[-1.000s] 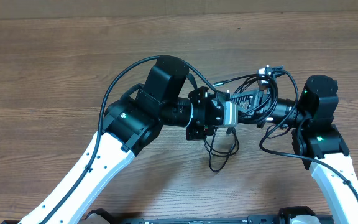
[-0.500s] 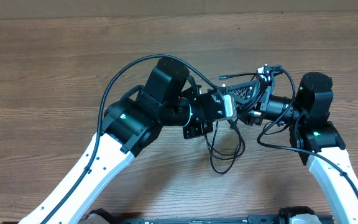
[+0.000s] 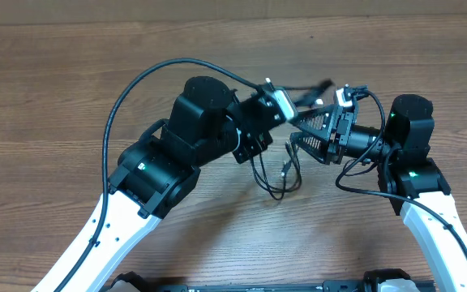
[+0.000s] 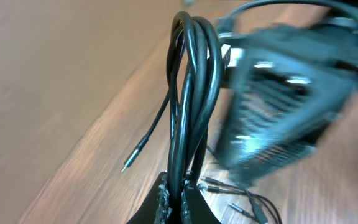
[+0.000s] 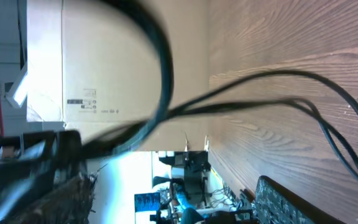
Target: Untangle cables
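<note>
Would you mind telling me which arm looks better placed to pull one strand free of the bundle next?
Right, probably. The right gripper is open, gripping nothing, right beside the hanging cables. The left gripper is shut on the cables, so it is better kept as the anchor.

Wood-grain table (image 3: 55,97), thin black cables (image 3: 276,193) drooping above it

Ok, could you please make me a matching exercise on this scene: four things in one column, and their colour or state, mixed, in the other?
Things:
1. left pincer
2. right pincer
3. cables
4. table

Colour or state:
a. brown wood
b. open
c. shut on the cables
d. black, looped

Pairs: 1-c, 2-b, 3-d, 4-a
</note>
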Controlling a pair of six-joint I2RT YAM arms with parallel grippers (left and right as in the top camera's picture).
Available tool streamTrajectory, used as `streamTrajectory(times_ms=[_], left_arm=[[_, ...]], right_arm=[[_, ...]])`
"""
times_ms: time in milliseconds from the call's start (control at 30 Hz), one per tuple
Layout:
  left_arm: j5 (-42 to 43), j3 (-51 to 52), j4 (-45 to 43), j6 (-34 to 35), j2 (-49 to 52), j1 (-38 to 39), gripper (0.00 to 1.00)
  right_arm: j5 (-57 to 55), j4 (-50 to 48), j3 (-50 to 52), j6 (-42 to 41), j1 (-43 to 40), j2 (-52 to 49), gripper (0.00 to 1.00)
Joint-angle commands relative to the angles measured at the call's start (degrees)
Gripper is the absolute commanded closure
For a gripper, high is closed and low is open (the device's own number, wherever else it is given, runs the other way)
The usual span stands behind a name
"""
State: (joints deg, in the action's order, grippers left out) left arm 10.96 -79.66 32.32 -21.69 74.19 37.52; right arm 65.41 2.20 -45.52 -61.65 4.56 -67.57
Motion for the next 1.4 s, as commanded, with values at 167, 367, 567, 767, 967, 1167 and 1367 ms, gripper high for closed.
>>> streamTrajectory(times_ms=[167,367,567,767,967,1167,1367], left_arm=[[-9.5,-0.8,2.8,5.1,-1.2,0.4,0.96],[-10.1,-0.8,10.3,-3.5,-1.2,0.4,0.96],[-8.7,-0.8,13.7,-9.1,-1.2,0.4,0.96],[-3.4,-0.8,14.6,-11.4,-1.1,0.5,0.96],[-0.8,-0.8,13.8,-12.7,-1.0,1.9,0.96],[-0.8,-0.8,12.9,-12.5,0.4,2.7,0.96],[-2.0,-0.8,6.6,-2.6,0.6,2.6,0.96]], right_arm=[[1.6,-0.6,-0.2,0.4,0.2,0.0,0.13],[1.5,-6.1,-0.2,-4.4,0.2,0.0,0.13],[-0.4,-8.1,-0.2,-6.1,0.2,0.0,0.13],[-1.7,-8.1,-0.2,-6.1,0.2,0.0,0.20],[-1.7,-8.1,-0.2,-6.1,0.2,0.0,0.52],[-1.6,-7.9,-0.2,-5.8,0.2,0.0,0.69],[-1.3,-7.7,-0.2,-5.6,0.2,0.0,0.92]])
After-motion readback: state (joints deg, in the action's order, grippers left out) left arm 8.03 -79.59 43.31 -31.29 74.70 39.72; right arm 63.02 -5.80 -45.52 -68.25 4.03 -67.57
